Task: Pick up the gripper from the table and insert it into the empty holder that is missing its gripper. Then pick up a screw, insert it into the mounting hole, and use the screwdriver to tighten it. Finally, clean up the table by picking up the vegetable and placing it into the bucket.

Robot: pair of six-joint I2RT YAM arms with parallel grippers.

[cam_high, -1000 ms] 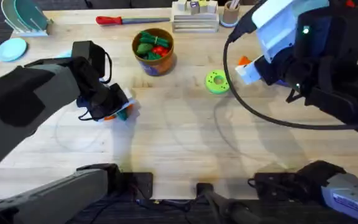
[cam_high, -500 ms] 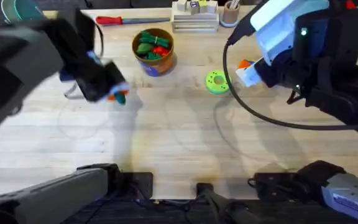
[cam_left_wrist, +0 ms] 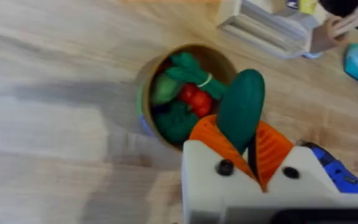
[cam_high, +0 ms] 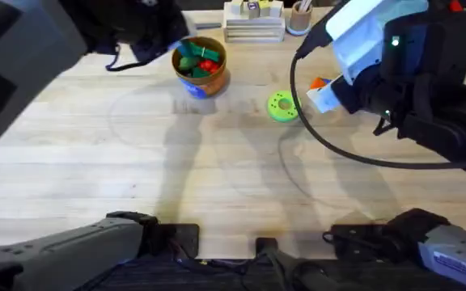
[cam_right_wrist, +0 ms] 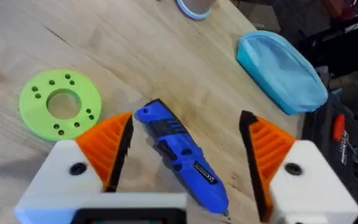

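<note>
Your left claw [cam_left_wrist: 248, 144] pinches the smooth dark-green oblong vegetable [cam_left_wrist: 241, 109] between its ribbed orange pads [cam_left_wrist: 211, 134], just above the round bucket [cam_left_wrist: 146, 93], whose orange-brown wall rings a heap of green and red toy produce. Your right claw [cam_right_wrist: 188, 146] stands spread wide, holding nothing, with the thick blue screwdriver [cam_right_wrist: 180, 154] lying on the table between its fingers. Beside it you see a flat lime-green disc [cam_right_wrist: 61, 102] pierced with small holes. Everything rests on a pale wood-grain table [cam_high: 233, 162].
</note>
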